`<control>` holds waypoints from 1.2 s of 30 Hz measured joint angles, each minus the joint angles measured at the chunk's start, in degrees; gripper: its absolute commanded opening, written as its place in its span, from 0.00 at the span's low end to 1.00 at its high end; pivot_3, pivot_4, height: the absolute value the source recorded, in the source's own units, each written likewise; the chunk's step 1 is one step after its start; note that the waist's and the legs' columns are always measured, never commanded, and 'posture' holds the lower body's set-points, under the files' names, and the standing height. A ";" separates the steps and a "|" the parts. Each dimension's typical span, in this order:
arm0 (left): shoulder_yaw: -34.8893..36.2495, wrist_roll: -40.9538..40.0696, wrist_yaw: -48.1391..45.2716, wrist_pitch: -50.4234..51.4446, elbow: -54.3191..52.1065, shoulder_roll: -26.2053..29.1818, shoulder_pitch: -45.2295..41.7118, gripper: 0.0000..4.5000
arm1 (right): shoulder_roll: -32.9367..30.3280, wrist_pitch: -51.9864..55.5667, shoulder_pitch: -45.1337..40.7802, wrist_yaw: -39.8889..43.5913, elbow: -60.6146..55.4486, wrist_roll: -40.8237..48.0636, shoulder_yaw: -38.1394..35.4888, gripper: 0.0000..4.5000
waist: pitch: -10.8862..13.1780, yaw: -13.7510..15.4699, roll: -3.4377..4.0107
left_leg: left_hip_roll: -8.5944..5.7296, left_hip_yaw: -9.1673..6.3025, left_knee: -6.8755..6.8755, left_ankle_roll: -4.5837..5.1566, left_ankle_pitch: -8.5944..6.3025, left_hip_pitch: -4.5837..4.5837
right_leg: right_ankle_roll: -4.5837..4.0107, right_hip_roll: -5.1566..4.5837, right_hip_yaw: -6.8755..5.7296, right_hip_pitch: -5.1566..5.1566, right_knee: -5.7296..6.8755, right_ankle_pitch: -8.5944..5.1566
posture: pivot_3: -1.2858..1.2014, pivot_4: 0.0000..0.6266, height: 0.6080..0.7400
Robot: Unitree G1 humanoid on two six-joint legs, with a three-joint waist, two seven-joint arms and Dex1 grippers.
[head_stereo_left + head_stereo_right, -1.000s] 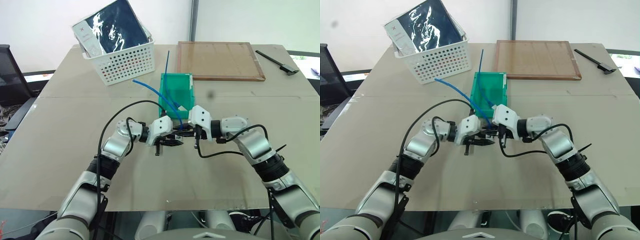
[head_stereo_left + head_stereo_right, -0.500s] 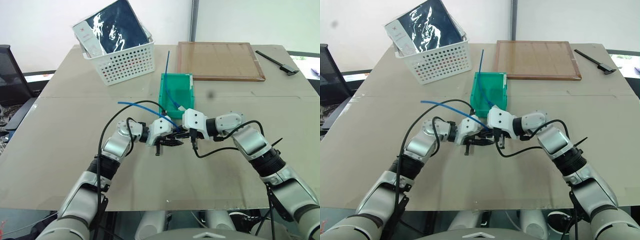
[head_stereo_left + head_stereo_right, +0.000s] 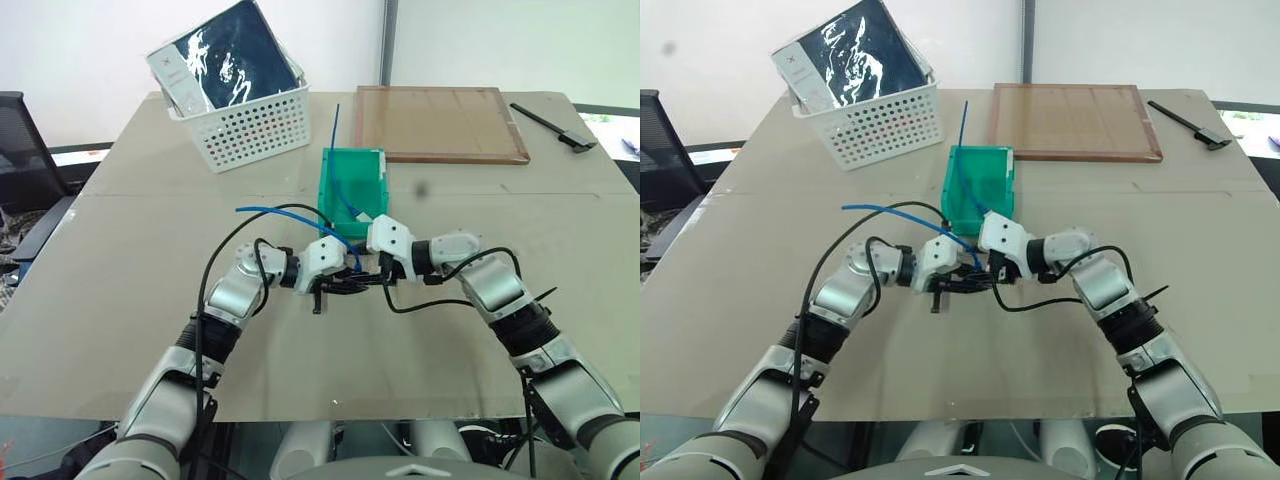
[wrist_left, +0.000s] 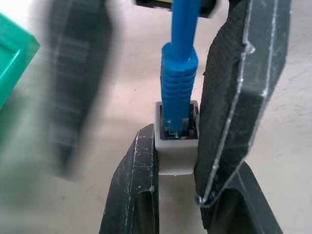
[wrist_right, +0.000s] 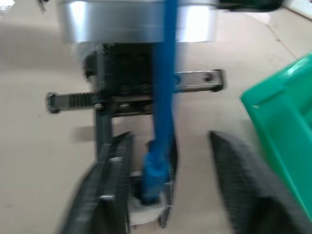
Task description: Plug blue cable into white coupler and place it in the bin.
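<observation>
Left wrist view: white coupler (image 4: pixel 176 146) base visible between claws

So there's a beige counter (image 3: pixel 120 300) with a white perforated basket (image 3: pixel 245 125) sitting at the far left, and a dark glossy package (image 3: pixel 230 50) is leaning out of it. Over at the far right lies a flat wooden framed board (image 3: pixel 440 122), with a black tool (image 3: pixel 553 124) just beside it. A black chair (image 3: pixel 20 150) stands off the left edge.

I scan for print and find nothing I can read; the white card (image 3: pixel 176 82) in the basket (image 3: pixel 250 128) shows marks too small.
</observation>
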 measured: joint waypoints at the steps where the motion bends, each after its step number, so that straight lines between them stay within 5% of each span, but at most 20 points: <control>1: 0.11 -0.14 0.02 0.01 -0.04 0.05 0.01 0.09 | 0.02 0.94 0.60 -0.15 -2.12 1.32 -1.22 0.93 | 0.00 -0.05 0.01 | 0.00 0.01 0.00 -0.02 0.01 -0.07 | 0.00 0.00 0.01 -0.09 0.00 0.00 | 0.52 0.24 1.00; 15: 4.94 -4.77 2.75 7.14 -5.11 0.20 3.26 0.09 | -3.87 18.51 13.79 -8.28 -33.82 21.85 -16.57 0.98 | 0.01 0.02 0.00 | 0.01 -0.11 0.01 0.02 -0.02 -0.43 | -0.01 -0.03 -0.06 -0.38 0.00 0.01 | 0.52 0.24 1.00; 18: 10.61 -11.48 7.37 19.22 -11.16 -0.31 2.36 0.09 | -4.50 18.20 20.70 -13.26 -39.66 20.90 -18.36 0.98 | 0.02 0.12 -0.01 | 0.01 -0.16 0.05 0.02 -0.02 -0.45 | 0.00 -0.02 -0.13 -0.37 0.02 0.01 | 0.52 0.24 1.00; 21: 18.11 -19.23 17.18 44.53 -13.90 -0.27 -8.63 0.09 | -6.76 13.85 30.38 -20.68 -46.66 12.83 -21.82 0.98 | 0.06 0.52 -0.09 | -0.06 -0.34 0.17 0.01 -0.02 -0.51 | 0.04 0.00 -0.31 -0.29 0.04 -0.01 | 0.52 0.24 1.00; 23: 20.38 -20.74 21.11 52.70 -13.49 -0.10 -14.87 0.09 | -7.73 12.64 34.53 -23.98 -48.79 9.46 -23.49 0.98 | 0.05 0.25 -0.09 | -0.07 -0.28 0.17 -0.06 0.03 -0.47 | 0.04 -0.01 -0.28 -0.26 0.04 -0.01 | 0.52 0.24 1.00; 30: 17.21 -16.47 29.50 58.02 7.81 -5.80 -31.06 0.09 | -8.70 11.19 42.10 -29.41 -51.58 5.14 -27.80 0.98 | 0.05 -0.02 -0.12 | -0.08 -0.18 0.16 -0.25 0.14 -0.33 | 0.04 0.02 -0.23 -0.15 0.02 -0.01 | 0.52 0.24 1.00; 31: 15.63 -14.60 30.11 56.92 14.21 -7.17 -33.67 0.31 | -8.77 10.96 42.79 -30.16 -51.61 4.66 -28.38 1.00 | 0.05 -0.06 -0.12 | -0.08 -0.15 0.16 -0.25 0.14 -0.34 | 0.04 0.02 -0.21 -0.15 0.02 -0.01 | 0.52 0.24 1.00; 36: 12.96 -11.01 29.21 54.03 26.50 -9.59 -39.23 0.76 | -8.91 10.44 44.07 -31.29 -51.87 3.38 -28.44 1.00 | 0.11 -0.19 -0.17 | -0.05 -0.08 0.13 -0.25 0.14 -0.40 | 0.04 0.01 -0.16 -0.23 -0.01 -0.01 | 0.52 0.24 1.00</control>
